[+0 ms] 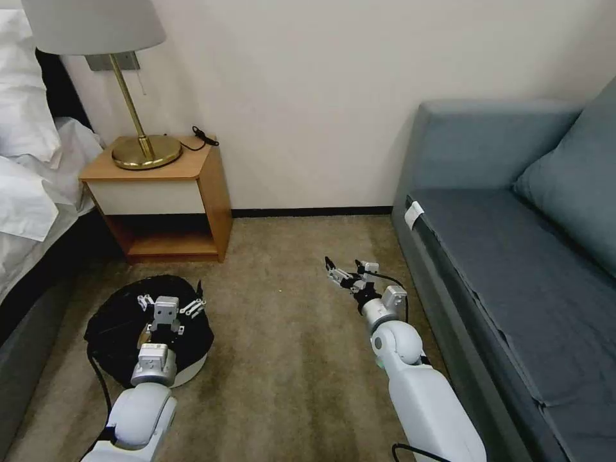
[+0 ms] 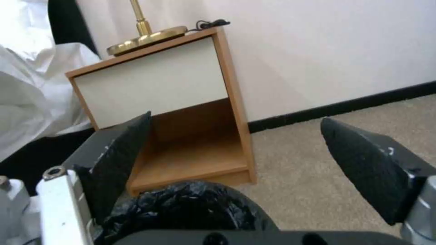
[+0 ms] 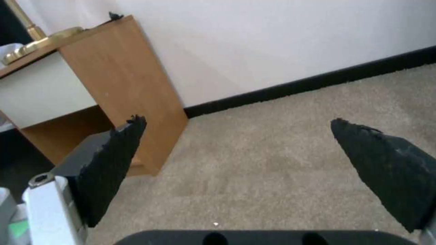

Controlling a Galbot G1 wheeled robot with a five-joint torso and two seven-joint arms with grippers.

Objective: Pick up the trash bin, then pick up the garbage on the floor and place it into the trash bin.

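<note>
The sofa point(image 1: 513, 256) runs along my right side, and a bed point(image 1: 32, 192) lies at my left. Carpet point(image 1: 289, 308) covers the floor between them, up to the wall. A nightstand point(image 1: 160, 199) stands against that wall beside the bed, its lower shelf open, a brass lamp point(image 1: 138, 115) on its top.

The bin point(image 1: 122, 321) sits on the carpet in front of the nightstand, close to the bed, its black bag point(image 2: 190, 204) draped over the rim and its whitish body showing low on the near side.

My left gripper point(image 1: 171, 303) hangs over the bin's mouth, fingers spread wide with nothing between them; in the left wrist view the bag lies just below the pads point(image 2: 118, 160).

My right gripper point(image 1: 350, 273) is held over bare carpet near the sofa's front edge, well apart from the bin, fingers likewise spread wide and empty.
</note>
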